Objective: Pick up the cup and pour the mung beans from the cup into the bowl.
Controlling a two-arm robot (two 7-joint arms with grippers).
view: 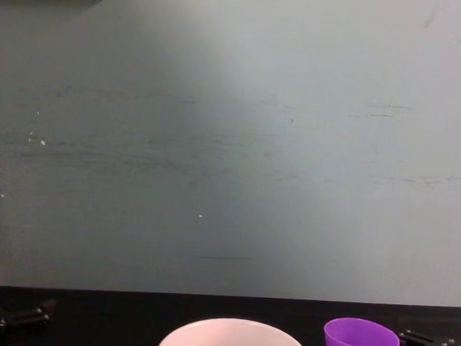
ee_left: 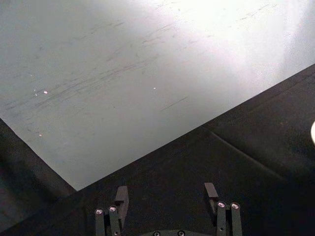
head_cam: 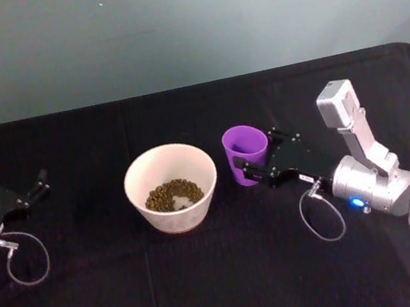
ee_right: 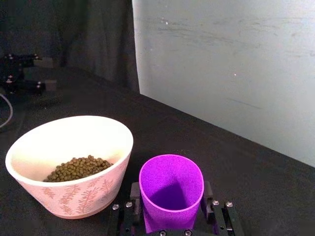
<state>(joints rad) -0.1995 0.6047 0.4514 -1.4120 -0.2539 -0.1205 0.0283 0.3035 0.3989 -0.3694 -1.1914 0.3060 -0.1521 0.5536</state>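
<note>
right claw [ee_right: 172, 216] pinching smooth tapered purple cup [ee_right: 171, 191] | round bowl [ee_right: 69, 164] (beans inside) | left claw [ee_left: 166, 197] spread

1. cup [ee_right: 171, 194]: bright purple, plain
2. bowl [ee_right: 74, 191]: white inside, pale pinkish outside with fern-leaf print
3. mung beans [ee_right: 78, 168]: olive green
4. tablecloth [head_cam: 210, 279]: black
5. wall [view: 233, 141]: pale grey-green

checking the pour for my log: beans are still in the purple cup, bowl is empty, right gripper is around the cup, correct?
Not quite. The beans lie in the bowl, and the cup looks empty, as the right wrist view shows. The rest holds: the right gripper has a finger on either side of the upright cup.
</note>
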